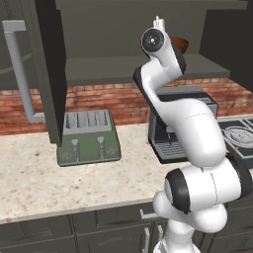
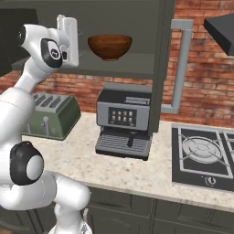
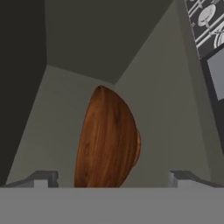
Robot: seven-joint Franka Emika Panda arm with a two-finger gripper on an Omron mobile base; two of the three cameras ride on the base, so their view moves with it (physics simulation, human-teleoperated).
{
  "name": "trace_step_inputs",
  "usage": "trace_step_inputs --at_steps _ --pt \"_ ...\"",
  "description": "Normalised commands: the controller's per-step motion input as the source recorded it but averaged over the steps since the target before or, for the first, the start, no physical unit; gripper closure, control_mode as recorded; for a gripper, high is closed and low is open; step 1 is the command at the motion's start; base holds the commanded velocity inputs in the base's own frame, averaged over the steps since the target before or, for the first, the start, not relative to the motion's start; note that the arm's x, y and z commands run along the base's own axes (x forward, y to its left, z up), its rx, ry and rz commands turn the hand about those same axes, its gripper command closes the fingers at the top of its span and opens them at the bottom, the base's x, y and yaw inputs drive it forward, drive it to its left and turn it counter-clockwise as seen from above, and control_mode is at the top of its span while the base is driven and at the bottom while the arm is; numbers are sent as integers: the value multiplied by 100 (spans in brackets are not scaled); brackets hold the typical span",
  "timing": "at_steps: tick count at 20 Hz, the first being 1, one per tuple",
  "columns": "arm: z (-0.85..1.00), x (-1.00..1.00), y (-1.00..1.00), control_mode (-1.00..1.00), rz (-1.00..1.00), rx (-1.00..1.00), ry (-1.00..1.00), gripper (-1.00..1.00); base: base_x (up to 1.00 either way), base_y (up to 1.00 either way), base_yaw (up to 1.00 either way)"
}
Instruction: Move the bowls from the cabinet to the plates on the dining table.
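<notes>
Cabinet [image 2: 137, 68]: dark grey-green wall unit, doors swung open. Its shelf sits above the coffee machine, and its top runs out of frame in both base views.
Cabinet door [image 1: 42, 69]: open, hanging over the toaster; silver bar handle [image 1: 20, 69] wholly in view near the left edge of the left base view.
Counter [image 1: 29, 173]: beige speckled top below the cabinet, carrying toaster, coffee machine and hob.
Coffee machine [image 2: 123, 121]: directly under the shelf; in the left base view the arm covers most of it.
Toaster [image 1: 89, 137]: green, left of the coffee machine; partly behind the arm in the right base view.
Hob [image 2: 203, 153]: right of the coffee machine, cut off by the frame edge.
Bowl [image 2: 109, 46]: reddish-brown, glossy, standing upright on the cabinet shelf, above the coffee machine. In the left base view only a sliver of rim peeks past the arm's upper joint. In the hand view it looks turned on its side because the camera is rolled; its lower part is cut off at the bottom of the view.
Claw [image 3: 113, 178]: raised to shelf height, just left of the bowl in the right base view. Fingers [image 3: 43, 178] spread as wide as they go, nothing held. In the hand view the bowl lies between the two fingertips but farther back; no contact visible.
Hard to tell: how much gap remains between fingertips and bowl.
</notes>
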Motion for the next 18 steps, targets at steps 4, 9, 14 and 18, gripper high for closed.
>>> trace_step_inputs --at_steps 4,9,14,18 --pt "-2 18 -1 -100 0 0 0 -100 0 0 0" --pt "-6 17 0 -100 0 0 0 -100 0 0 0" --pt "-4 14 0 -100 0 0 0 -100 0 0 0" --pt "-8 15 0 -100 0 1 0 -100 0 0 0"
